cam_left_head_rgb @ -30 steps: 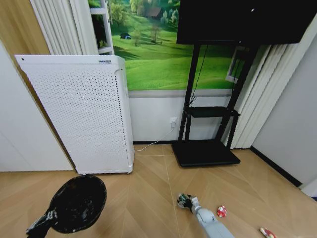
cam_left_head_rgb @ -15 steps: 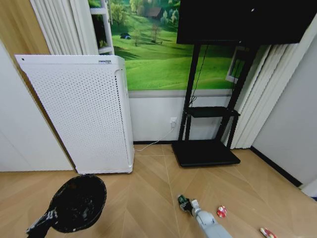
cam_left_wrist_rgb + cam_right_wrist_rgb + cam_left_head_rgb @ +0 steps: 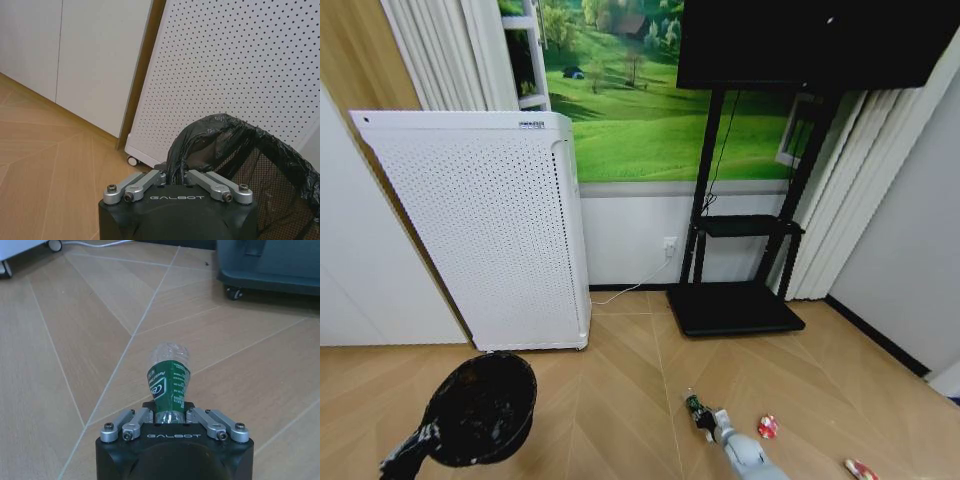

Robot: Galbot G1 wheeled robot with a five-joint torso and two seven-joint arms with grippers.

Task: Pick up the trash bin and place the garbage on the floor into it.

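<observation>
Right claw (image 3: 170,416) is clamped on the little green-labelled bottle (image 3: 169,380), holding it just above the herringbone floor (image 3: 620,400). Left claw (image 3: 174,176) is pinched onto the rim of the black trash bin (image 3: 480,408), bin lifted low on the left. Further right, two red-and-white scraps (image 3: 767,427) lie on the floor. Behind the bin stands the white perforated air purifier (image 3: 480,230).

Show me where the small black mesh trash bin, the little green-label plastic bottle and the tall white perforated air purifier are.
small black mesh trash bin (image 3: 480,408), head view, dark inside
little green-label plastic bottle (image 3: 169,382), right wrist view, label
tall white perforated air purifier (image 3: 480,240), head view, front panel
</observation>
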